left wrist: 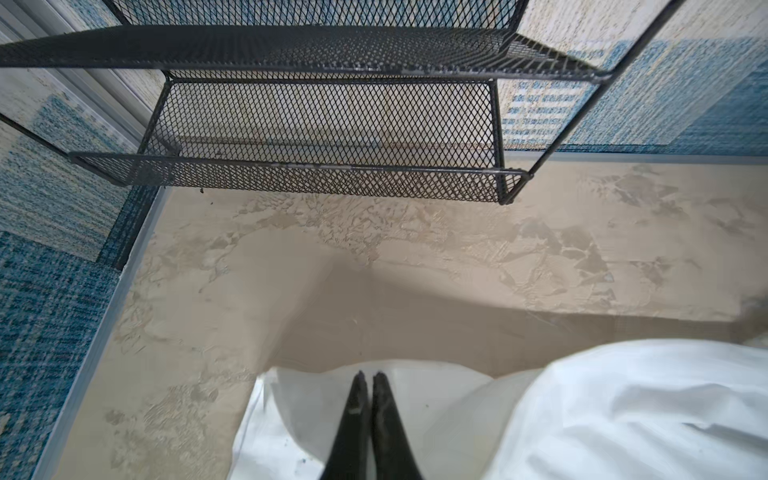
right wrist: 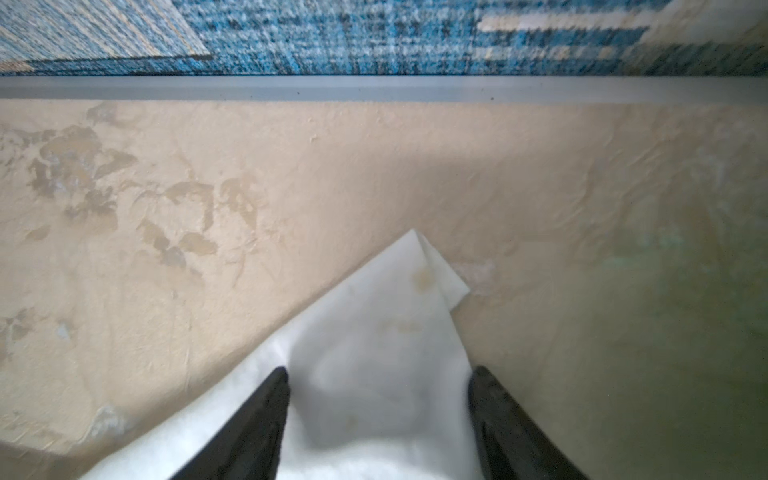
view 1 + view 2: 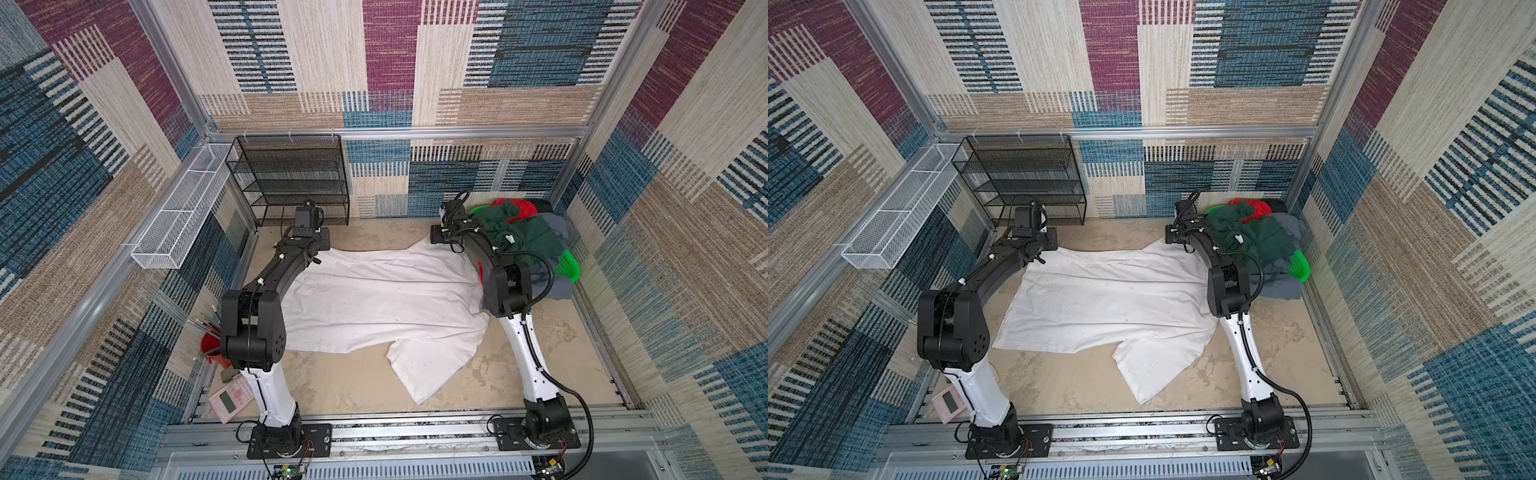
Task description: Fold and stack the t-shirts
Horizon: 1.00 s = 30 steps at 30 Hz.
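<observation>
At the beige table's (image 3: pixel 353 386) far edge, outstretched arms: left gripper (image 1: pixel 370 374) pinches large white cloth t-shirt (image 3: pixel 374 299); right gripper (image 2: pixel 378 370) straddles its corner, spread.

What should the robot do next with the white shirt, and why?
Probably close the right gripper on the white shirt: its jaws stand open astride one far corner, while the left gripper is shut on the other, so both could then lift it.

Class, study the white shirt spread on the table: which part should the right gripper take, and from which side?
Likely the far right corner of the white shirt: it tapers to a free point lying on bare table. Come down from above, from the shirt's side, jaws straddling the point, as the open right gripper stands.
</observation>
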{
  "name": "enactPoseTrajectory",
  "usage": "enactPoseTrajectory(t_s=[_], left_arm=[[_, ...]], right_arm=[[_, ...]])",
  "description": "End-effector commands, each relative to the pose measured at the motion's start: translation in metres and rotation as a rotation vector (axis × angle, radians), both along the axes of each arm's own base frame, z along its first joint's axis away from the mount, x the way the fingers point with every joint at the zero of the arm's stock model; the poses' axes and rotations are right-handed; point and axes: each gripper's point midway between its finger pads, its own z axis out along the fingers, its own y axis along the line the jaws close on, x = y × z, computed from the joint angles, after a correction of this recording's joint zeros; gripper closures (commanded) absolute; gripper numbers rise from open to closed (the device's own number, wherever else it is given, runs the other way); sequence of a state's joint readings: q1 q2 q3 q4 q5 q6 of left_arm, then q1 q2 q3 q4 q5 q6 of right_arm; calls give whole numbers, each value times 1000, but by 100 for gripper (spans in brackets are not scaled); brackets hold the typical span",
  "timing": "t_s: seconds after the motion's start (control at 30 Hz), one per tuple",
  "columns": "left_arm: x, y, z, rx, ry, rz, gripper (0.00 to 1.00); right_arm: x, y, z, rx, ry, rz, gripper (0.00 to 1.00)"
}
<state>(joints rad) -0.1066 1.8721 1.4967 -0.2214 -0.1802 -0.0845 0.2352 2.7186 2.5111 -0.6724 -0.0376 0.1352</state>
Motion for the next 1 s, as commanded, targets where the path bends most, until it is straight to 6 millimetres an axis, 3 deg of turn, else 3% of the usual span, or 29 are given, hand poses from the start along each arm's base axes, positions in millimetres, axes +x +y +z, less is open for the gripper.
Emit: enactPoseTrajectory(t_s=[0.0,0.27,0.4,0.57,0.83,0.97], left_arm=[[4,-3,-1,-32,-5,8,100],[7,-3,-15,-15,31,2,100],[10,-2,-19,-4,60,0,100],[13,5,-15,14,77,29,100],[14,9,-10,22,94,34,100],[11,15,-9,34,99,58,100]], right_arm=[[-3,6,-3,9,12,46,42],[3,4,4,-20,-29,53,78],[5,-5,11,-72,-49,33,91],[4,-11,32,-92,-77,19,100],[-6,-11,90,-35,-194,1,100],[-13,-14,103,-37,-205,-11,100]])
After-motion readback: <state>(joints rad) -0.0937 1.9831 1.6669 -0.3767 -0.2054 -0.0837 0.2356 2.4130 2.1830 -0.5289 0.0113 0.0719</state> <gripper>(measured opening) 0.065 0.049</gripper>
